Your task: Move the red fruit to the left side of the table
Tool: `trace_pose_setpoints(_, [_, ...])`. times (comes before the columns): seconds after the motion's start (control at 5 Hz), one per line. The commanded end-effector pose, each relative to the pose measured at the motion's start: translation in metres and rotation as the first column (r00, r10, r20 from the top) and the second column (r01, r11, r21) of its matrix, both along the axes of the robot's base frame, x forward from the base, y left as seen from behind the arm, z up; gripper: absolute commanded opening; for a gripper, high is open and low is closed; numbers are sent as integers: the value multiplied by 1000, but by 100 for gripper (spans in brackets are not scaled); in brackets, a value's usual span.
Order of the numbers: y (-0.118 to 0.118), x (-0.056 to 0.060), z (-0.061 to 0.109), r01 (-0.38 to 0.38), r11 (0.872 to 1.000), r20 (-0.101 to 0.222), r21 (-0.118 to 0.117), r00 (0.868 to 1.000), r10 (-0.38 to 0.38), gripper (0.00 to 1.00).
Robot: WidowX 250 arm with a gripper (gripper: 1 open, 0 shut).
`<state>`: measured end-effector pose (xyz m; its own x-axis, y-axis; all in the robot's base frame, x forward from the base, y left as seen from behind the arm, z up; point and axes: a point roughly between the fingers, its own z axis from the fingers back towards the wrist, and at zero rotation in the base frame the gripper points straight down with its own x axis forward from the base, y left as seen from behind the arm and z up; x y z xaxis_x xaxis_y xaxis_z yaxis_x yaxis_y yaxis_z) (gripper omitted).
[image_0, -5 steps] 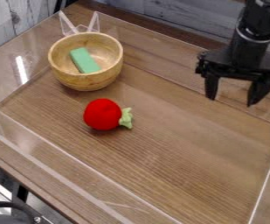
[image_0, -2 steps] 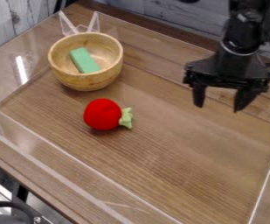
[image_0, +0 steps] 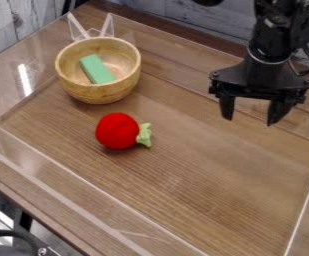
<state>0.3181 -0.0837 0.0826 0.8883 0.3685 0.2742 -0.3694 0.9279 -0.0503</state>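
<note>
The red fruit lies on the table a little left of centre, its green leafy stem pointing right. My gripper hangs at the right side of the table, pointing down, with its black fingers spread wide and nothing between them. It stands well to the right of the fruit and apart from it.
A wooden bowl with a green block inside sits at the back left. Low clear acrylic walls edge the tabletop on all sides.
The gripper has shifted a little to the left, toward the middle of the table. It stays open. The fruit and the bowl have not moved.
</note>
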Motion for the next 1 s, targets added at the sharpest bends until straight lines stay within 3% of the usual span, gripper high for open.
trace_pose_setpoints(0.0, [2,7,7,29,1000,41,8,999,-29,100])
trace_pose_setpoints(0.4, [-17,-6,4,20,999,39,31,999,-22,100])
trace_pose_setpoints(0.8, [-9,-15,12,22,999,17,31,1000,-23,100])
